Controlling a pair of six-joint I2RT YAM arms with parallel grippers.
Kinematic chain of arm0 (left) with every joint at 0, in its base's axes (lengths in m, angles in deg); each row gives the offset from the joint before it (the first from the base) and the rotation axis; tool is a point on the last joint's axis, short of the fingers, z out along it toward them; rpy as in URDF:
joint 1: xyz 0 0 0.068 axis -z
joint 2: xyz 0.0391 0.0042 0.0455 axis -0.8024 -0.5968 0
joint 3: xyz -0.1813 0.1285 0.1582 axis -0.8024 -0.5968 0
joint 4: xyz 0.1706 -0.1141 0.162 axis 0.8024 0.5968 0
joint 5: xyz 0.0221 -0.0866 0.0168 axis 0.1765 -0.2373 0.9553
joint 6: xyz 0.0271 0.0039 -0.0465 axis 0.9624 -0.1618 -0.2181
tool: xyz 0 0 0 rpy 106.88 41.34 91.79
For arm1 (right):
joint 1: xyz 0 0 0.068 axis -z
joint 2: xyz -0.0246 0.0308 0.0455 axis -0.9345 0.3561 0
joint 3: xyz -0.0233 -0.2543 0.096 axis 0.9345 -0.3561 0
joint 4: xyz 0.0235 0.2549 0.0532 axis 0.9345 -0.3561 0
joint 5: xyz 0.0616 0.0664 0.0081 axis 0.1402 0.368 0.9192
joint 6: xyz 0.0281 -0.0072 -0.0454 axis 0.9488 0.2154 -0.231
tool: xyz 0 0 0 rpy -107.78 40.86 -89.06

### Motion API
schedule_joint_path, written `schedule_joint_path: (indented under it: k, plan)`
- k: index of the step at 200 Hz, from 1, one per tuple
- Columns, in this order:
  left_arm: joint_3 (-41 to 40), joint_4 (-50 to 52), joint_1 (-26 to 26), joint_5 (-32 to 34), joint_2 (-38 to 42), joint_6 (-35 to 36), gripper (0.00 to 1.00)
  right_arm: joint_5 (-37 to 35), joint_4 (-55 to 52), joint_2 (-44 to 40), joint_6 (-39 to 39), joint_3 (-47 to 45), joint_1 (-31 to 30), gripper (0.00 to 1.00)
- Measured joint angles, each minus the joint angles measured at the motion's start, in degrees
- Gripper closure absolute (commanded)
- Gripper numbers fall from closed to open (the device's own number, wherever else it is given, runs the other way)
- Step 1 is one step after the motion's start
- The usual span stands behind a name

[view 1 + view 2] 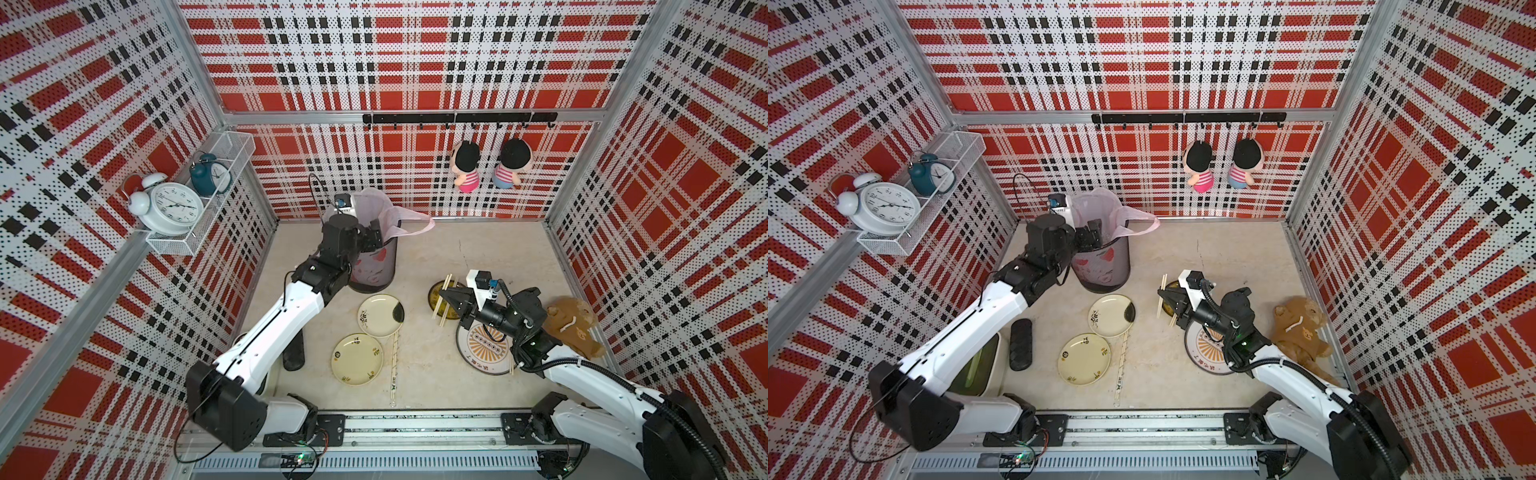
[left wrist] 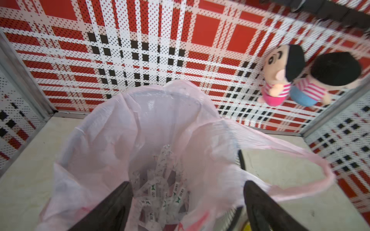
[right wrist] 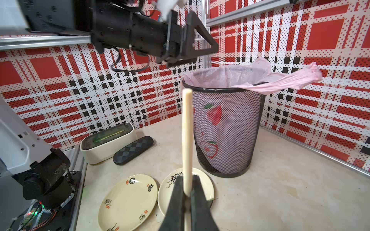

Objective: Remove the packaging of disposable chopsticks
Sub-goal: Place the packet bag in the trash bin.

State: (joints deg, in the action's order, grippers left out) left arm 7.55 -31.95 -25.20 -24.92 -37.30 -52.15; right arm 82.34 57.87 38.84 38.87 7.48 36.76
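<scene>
Disposal step: your left gripper (image 2: 187, 183) hangs open over bin (image 3: 224, 90), packaging (image 2: 160, 192) inside. Right gripper (image 3: 187, 178) clamps bare chopsticks (image 3: 186, 130). Next, likely: set these down, fetch wrapped pair (image 1: 394, 365) on surface, right of cream plates (image 1: 357, 359).

The chopsticks (image 3: 187, 140) are pale tan, bin liner (image 3: 280, 82) pink, walls (image 3: 80, 90) red-plaid.

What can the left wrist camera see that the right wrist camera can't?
Only left wrist: crumpled clear plastic sleeves deep inside the pink plastic bag, and two hanging plush dolls. Only right wrist: the pale wooden chopstick pinched in the right gripper, and two cream round plates. Both: that pink bag, lining the black mesh bin.
</scene>
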Motion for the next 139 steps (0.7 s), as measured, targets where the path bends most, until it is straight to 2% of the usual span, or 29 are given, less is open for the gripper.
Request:
schedule_joint_path:
  k: [26, 52, 98, 139]
  plan:
    - [-8.48, -5.92, 4.46, 0.87, 8.68, -1.07, 0.07, -0.09, -0.39, 1.88, 3.23, 1.57, 0.00, 1.00]
    - [-15.45, -9.94, 6.82, 2.03, 13.35, -2.16, 0.09, -1.33, -1.11, 2.60, 7.69, 2.01, -0.17, 1.00]
    - [-29.33, -14.36, 11.52, 3.50, 18.69, -4.26, 0.14, -6.60, -5.29, 3.78, 16.46, 2.49, -3.06, 1.00]
    - [-40.19, -20.68, 14.19, 2.25, 19.50, -6.29, 0.17, -8.41, -11.93, 12.68, 23.43, 9.18, -4.92, 1.00]
